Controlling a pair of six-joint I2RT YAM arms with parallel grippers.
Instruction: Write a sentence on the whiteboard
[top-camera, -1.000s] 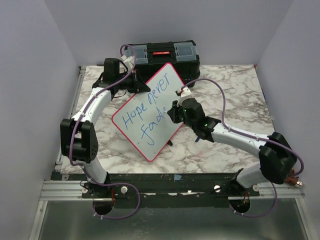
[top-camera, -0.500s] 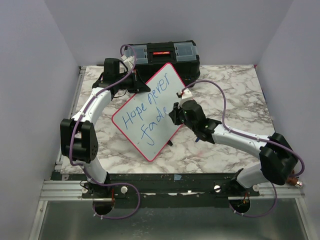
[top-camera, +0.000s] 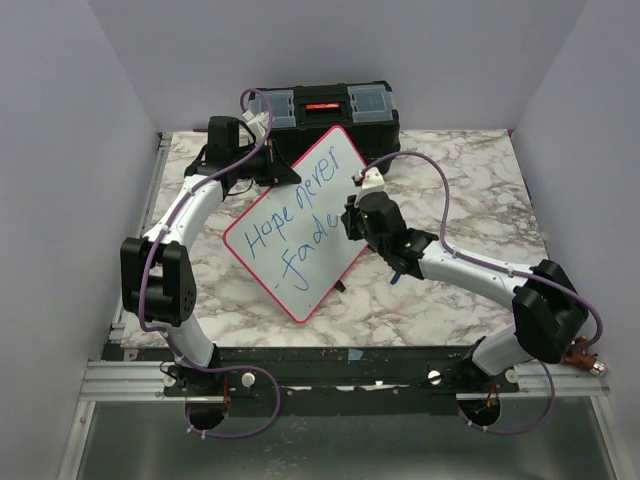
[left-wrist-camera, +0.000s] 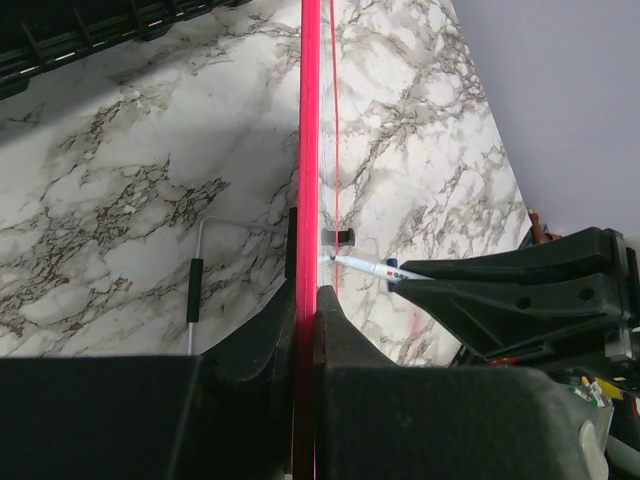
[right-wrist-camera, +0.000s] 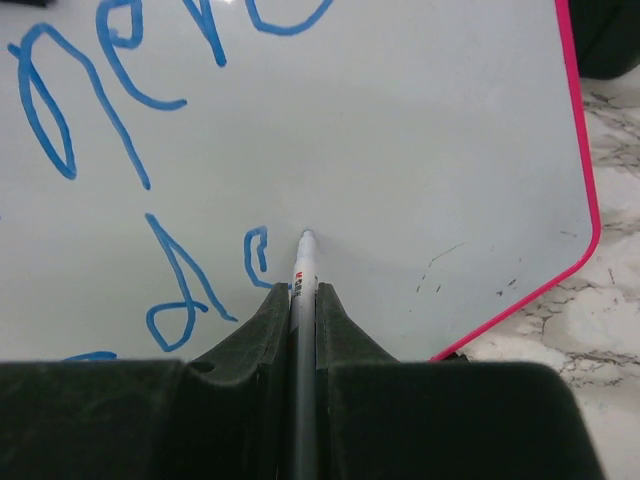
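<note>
1 whiteboard stands tilted on the table, left gripper clamped on its 11 o'clock edge. At 3 o'clock, right gripper pinches 1 marker, tip touching it. 1 toolbox sits at 12 o'clock.

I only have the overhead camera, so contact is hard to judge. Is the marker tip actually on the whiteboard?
Observer: It looks so. In the right wrist view the marker tip meets the whiteboard just right of the last blue letter, an "e".
Operator: Is the grip on it square?
Observer: The right gripper is shut on the marker, which runs straight out between its jaws.
Operator: And the left side?
Observer: In the left wrist view the left gripper is clamped on the whiteboard's pink frame, which that camera sees edge-on.
</note>
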